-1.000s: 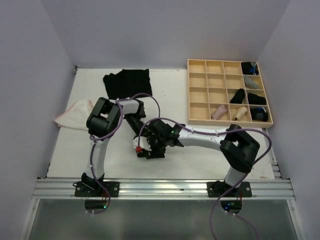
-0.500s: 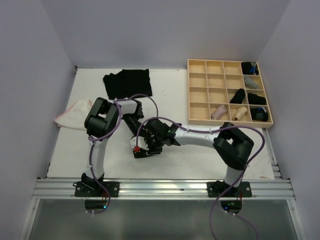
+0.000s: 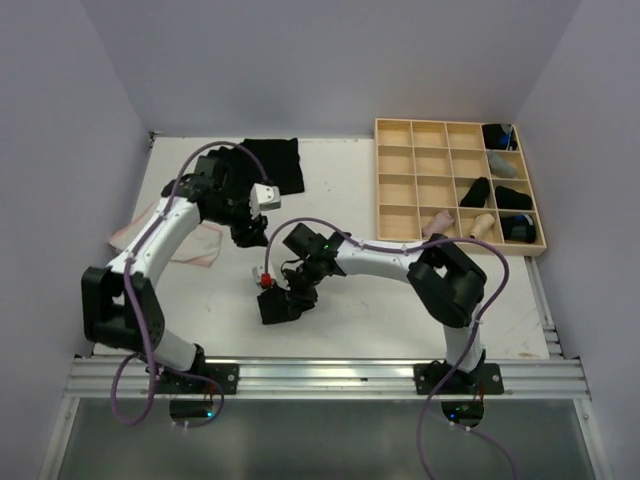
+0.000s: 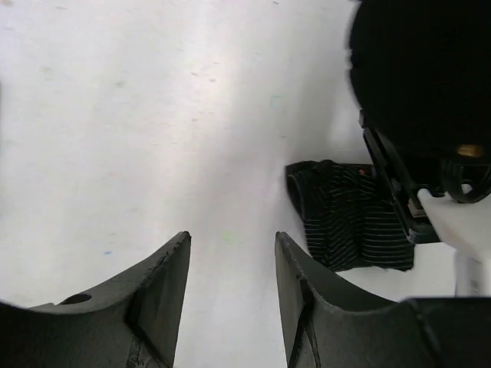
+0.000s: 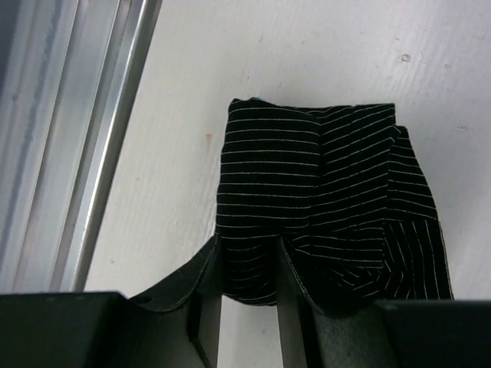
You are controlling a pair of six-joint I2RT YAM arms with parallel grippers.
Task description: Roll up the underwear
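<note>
**Entry: roll in progress, front-centre of counter [image 3: 390,300]**

1. right jaws: set narrow, near edge of the striped brief [image 5: 322,192] nipped between them. Brief lies folded into a thick bundle on the counter, close to the alu. rail [image 5: 100,115]. Grip judged to stop the layers springing open while the roll is tightened.
2. left jaws: stood roughly half apart, nothing held, bare counter beneath. Carried well away from the bundle, near the front edge of the black pile [image 3: 268,160]. Judged kept clear so the right arm has room, poss. to fetch the next pc.
3. Whitish brief [image 3: 190,245]: flat at the left edge, partly under the left arm, not yet rolled.
4. Grid tray [image 3: 400,185]: back right. Finished rolls are seen in every column but the leftmost.

**View notes:**
- Pinstripes, fold lines and the pinch itself are shown by the right wrist cam most clearly.
- From the top the bundle reads as a dark lump.
- The bundle's far side, w/ the right arm's finger against it, is given by the left wrist cam.
- Pile, tray and whitish brief are shown from the top alone.
</note>
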